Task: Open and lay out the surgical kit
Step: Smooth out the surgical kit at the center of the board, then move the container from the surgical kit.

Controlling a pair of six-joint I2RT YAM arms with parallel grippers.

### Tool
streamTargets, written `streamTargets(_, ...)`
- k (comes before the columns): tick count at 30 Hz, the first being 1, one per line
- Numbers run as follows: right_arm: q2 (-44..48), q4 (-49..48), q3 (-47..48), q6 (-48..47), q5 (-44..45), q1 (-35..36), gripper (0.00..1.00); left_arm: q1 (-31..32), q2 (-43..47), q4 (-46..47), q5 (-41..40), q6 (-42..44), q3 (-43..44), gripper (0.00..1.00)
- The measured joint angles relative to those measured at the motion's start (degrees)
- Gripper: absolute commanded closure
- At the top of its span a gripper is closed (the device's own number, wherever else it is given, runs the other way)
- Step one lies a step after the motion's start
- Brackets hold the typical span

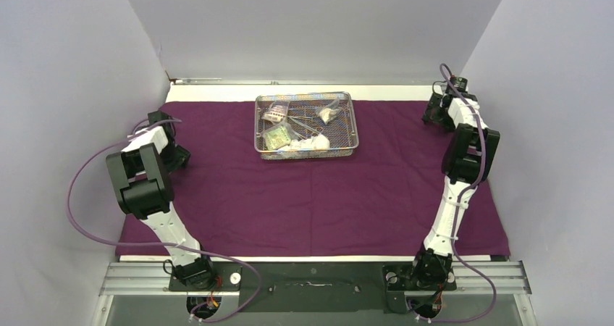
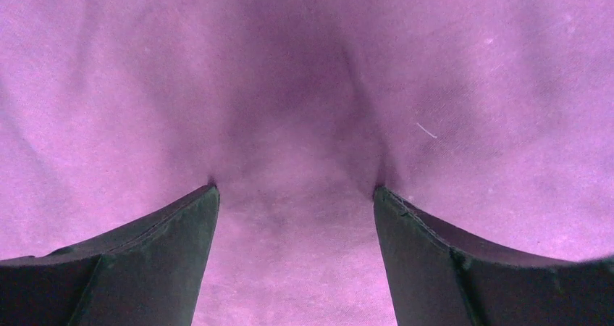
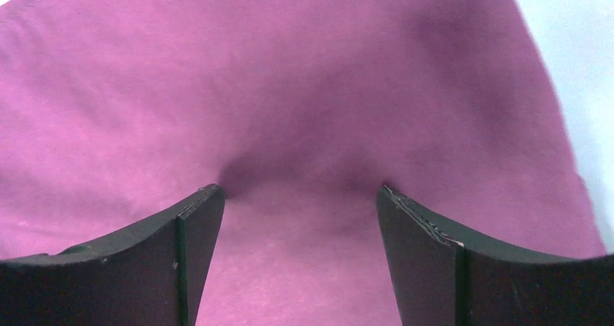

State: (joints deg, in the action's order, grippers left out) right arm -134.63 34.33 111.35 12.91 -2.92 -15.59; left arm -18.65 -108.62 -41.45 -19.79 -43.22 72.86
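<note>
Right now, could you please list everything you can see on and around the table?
cloth wrap: one, dark purple, spread flat.
wire-mesh tray: one, silver, on the cloth, far centre.
gauze wads: at least two, white, in the tray.
plastic packets: three, clear, two in tray's left half, one in its right.
steel instruments: count unclear, thin, mid-tray.
arms: two, white and black, at the cloth's left and right sides.
left fingers: two, black, open, tips on the cloth.
right fingers: two, black, open, tips on the cloth.
</note>
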Motion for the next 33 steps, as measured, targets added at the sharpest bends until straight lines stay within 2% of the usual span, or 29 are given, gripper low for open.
streamTargets(6, -0.2, 4.9, 3.9, -0.7, 8.7, 1.9, 0.21, -0.2, -0.3, -2.6, -2.6, 1.4, 5.1, 0.26)
streamTargets(12, 5.4, 9.3, 5.8, -0.4, 9.7, 5.0, 0.16, 1.9, 3.6, -2.3, -1.5, 5.4, 12.1, 0.25)
streamTargets(17, 15.6, 9.9, 2.5, 1.7, 2.9, 9.2, 0.15, 6.9, 7.0, -0.7, 7.7, 9.9, 15.6, 0.22)
streamTargets(23, 26.2, 9.5, -6.5, 5.7, -5.6, 16.1, 0.15, 13.4, 7.1, 3.9, 22.4, 14.4, 15.6, 0.13)
streamTargets(27, 26.9, 10.1, -10.7, 7.7, -6.6, 22.3, 0.17, 17.6, 7.1, 6.2, 26.7, 15.2, 13.8, 0.13)
streamTargets(33, 26.9, 11.6, -18.2, 11.8, -5.9, 30.9, 0.26, 23.9, 7.1, 6.8, 27.4, 14.4, 10.0, 0.21)
